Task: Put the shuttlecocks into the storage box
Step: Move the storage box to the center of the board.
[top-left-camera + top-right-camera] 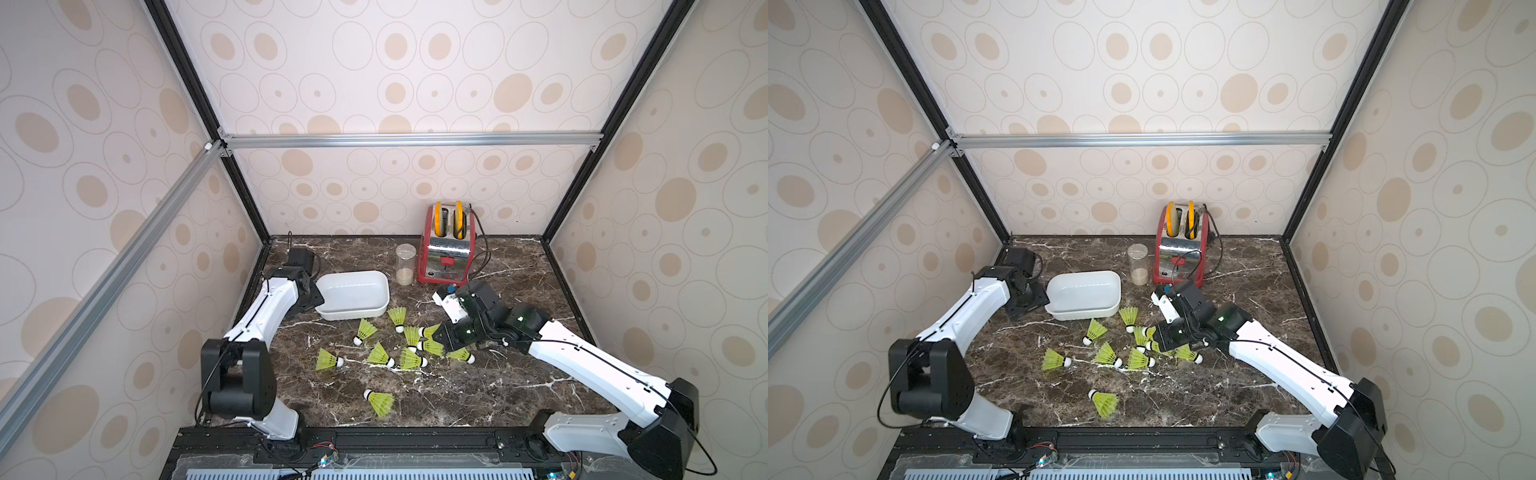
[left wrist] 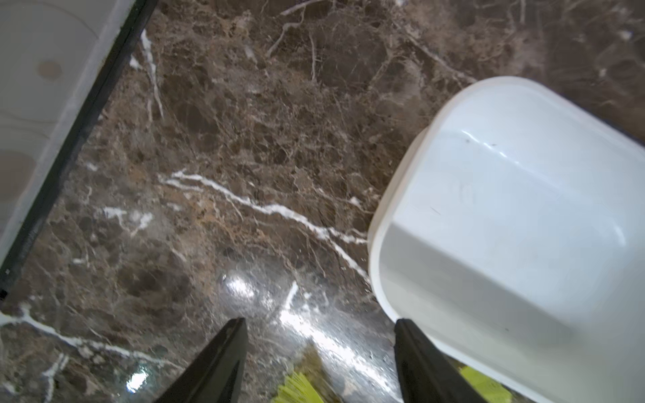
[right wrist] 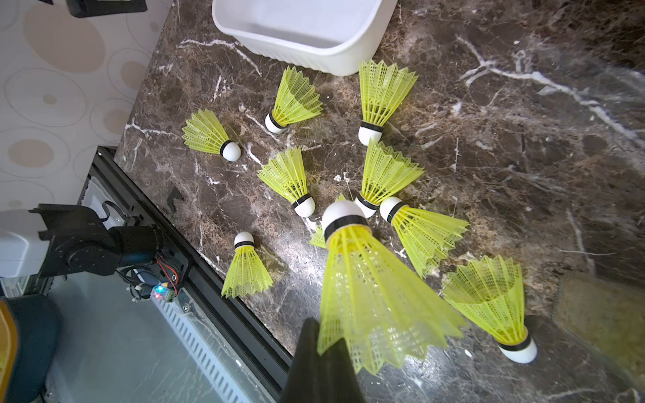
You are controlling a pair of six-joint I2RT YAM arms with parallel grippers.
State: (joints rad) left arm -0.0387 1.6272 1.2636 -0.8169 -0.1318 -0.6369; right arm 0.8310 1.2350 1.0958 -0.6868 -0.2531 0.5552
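Observation:
Several neon yellow-green shuttlecocks (image 1: 380, 355) (image 1: 1106, 355) lie scattered on the marble table in front of the white storage box (image 1: 353, 312) (image 1: 1084, 313). My right gripper (image 3: 324, 335) (image 1: 442, 332) is shut on the skirt edge of one shuttlecock (image 3: 370, 286) (image 1: 1149, 331), held white tip forward above the cluster. My left gripper (image 2: 319, 324) is open beside the box's left end, one finger (image 2: 419, 359) overlapping the box rim (image 2: 375, 244). A shuttlecock skirt (image 2: 296, 387) shows on the table between its fingers. Nothing shows inside the box (image 3: 314, 52).
A red toaster (image 1: 446, 253) with yellow-rimmed discs in its slots stands at the back, its black cable trailing to the right. A clear jar (image 1: 406, 264) stands between toaster and box. One shuttlecock (image 1: 380, 402) lies alone near the front edge. Patterned walls enclose the table.

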